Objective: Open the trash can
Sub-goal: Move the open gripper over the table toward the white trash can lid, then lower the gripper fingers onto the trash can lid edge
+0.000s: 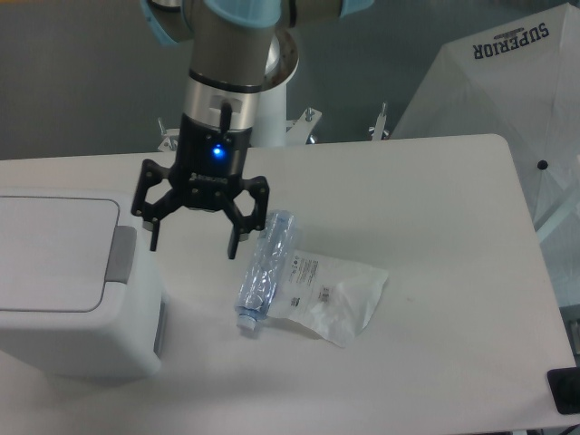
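Pincer (192, 246) hangs above the desk (435, 190), fingers spread wide apart, nothing between them, nothing gripped. Blue light lit on the pincer body. Arm (227, 63) comes down from the top of frame, grey wrist with a light blue cap at the upper edge.

Trash can (77, 290) sits just left of the pincer, at the left edge of frame, partly cut off. White, boxy, rounded corners. Flat lid (50, 254) is down, closed. Grey push tab (120, 254) on the lid's right side, just left of the pincer's left fingertip (153, 243) as seen by the camera; cannot tell whether that finger touches the can or is just above it, looks apart.

Just right of the pincer, a crushed clear plastic bottle (263, 270) lies on its side on the desk, cap end pointing toward the camera. The pincer's right fingertip (232, 251) is close to the bottle's upper part, not touching as far as shows. A clear plastic bag (331, 294) with a printed label lies right of the bottle, overlapping it at its edge.

Farther right of the pincer, well apart, beyond the desk corner, a white umbrella-like cover (507, 82) with the word SUPERIOR. Behind the pincer, the arm's white base post (267, 122) stands at the far desk edge.
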Robot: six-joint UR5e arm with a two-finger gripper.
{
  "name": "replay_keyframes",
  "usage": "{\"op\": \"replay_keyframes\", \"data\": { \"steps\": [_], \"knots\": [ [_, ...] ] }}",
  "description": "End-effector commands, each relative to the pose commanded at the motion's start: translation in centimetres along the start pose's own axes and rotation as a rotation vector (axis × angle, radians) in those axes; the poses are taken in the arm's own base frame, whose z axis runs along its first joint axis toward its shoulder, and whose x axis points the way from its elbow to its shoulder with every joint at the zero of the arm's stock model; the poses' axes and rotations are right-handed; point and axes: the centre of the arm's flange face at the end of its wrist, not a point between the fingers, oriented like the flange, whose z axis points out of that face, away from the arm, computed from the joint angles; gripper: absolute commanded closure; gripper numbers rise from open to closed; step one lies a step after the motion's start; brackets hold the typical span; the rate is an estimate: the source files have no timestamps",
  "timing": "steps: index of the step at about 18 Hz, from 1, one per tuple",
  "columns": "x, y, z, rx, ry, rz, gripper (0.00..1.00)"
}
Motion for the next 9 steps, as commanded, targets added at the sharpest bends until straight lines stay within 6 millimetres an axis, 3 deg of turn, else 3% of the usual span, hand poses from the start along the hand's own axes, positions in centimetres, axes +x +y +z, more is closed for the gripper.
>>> {"op": "replay_keyframes", "data": {
  "steps": [9],
  "knots": [
    [1.2, 0.8, 2.1, -0.036, 0.017, 0.021, 0.0]
  ]
}}
